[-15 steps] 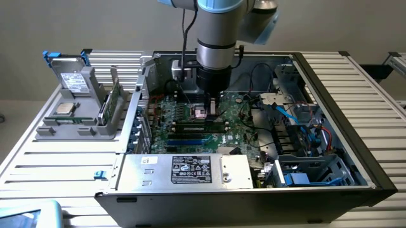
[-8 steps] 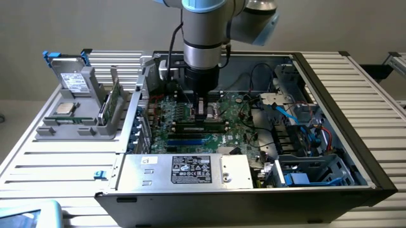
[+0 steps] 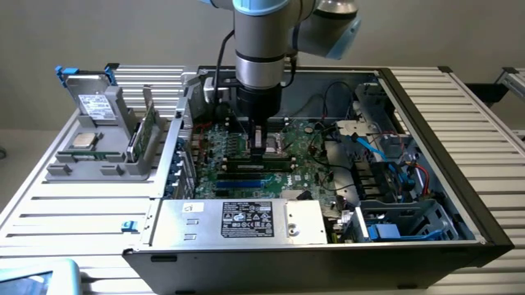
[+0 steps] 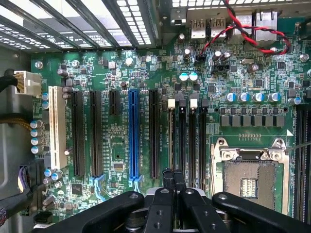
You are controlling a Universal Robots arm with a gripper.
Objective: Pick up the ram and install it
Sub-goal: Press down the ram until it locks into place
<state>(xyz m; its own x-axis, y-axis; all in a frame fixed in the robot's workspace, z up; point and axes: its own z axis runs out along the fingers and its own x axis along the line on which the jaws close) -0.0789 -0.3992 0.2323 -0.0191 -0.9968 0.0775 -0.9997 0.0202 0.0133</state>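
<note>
Pressing down inside the computer case (image 3: pixel 426 184), the gripper (image 4: pixel 173 180) has its fingers together on the top edge of the ram (image 3: pixel 260 165), seated in a motherboard (image 4: pixel 121 145) slot. Uneven pressure could tilt the stick or bend the slot.

The exterior view looks down from high in front at the open computer case (image 3: pixel 328 203) on the slatted counter (image 3: pixel 74 209), while the wrist view stares close and straight down at the motherboard (image 4: pixel 121 155), which both views share.
</note>
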